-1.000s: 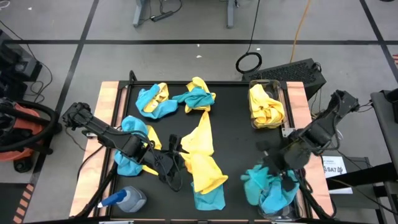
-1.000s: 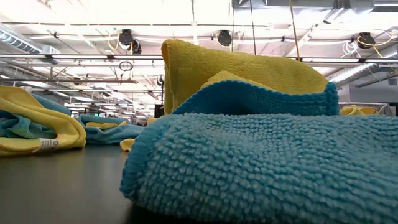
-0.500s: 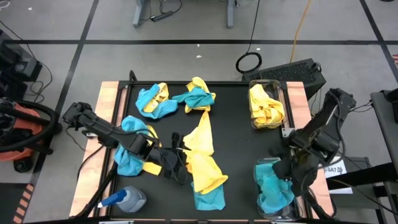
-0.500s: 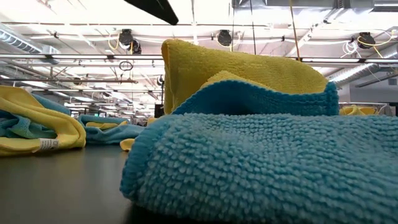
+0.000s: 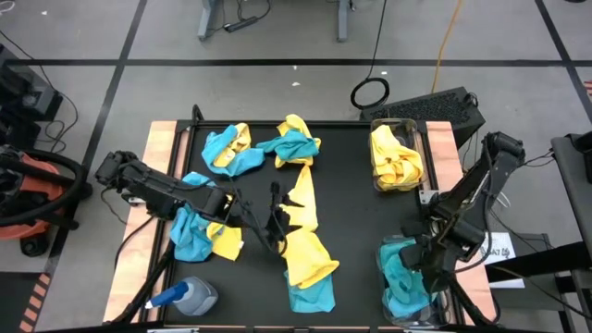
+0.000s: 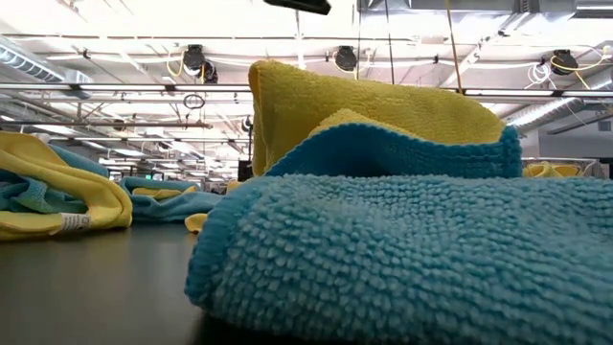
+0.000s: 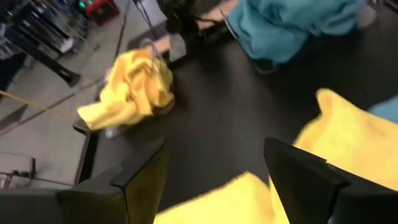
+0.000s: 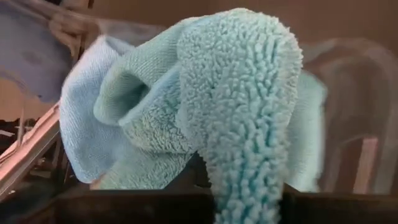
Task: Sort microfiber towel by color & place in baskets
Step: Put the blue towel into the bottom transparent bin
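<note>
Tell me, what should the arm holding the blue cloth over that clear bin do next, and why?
Probably open its fingers and let go. The right gripper is shut on a teal towel that hangs right over the near basket, which already holds teal cloths; yellow ones fill the far basket. The left gripper, open, hovers over a yellow towel.

towels (image 8: 242,93): looped, fuzzy microfiber cloth | table (image 5: 347,199): matt black top, wood side strips | baskets (image 5: 421,139): clear glossy plastic

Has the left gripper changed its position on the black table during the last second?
Yes. In the high view the open left gripper has travelled toward the table's middle, from beside the teal-and-yellow towel heap at the left edge to the long yellow microfiber towel.
</note>
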Controlling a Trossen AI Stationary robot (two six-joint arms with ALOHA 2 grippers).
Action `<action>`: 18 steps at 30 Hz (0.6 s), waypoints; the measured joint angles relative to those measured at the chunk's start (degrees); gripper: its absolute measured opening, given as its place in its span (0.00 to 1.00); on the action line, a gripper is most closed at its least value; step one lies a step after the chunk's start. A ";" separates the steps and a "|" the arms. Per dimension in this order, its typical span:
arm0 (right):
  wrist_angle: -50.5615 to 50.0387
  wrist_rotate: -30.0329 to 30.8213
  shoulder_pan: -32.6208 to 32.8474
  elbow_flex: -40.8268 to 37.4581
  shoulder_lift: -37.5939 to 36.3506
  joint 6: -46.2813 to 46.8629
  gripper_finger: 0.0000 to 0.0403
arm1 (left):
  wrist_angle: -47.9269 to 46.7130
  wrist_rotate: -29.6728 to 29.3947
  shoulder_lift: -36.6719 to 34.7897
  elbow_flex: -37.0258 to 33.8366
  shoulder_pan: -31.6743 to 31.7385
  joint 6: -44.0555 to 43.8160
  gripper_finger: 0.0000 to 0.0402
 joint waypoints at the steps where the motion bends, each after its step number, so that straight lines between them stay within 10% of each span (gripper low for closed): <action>1: 1.38 -0.14 -0.01 -1.38 0.00 0.85 0.00 | 1.10 0.74 0.00 0.00 0.52 0.58 0.68; 18: 13.97 -0.74 -0.03 -13.97 -0.15 10.02 0.02 | 8.17 7.58 0.00 0.00 5.89 1.20 0.68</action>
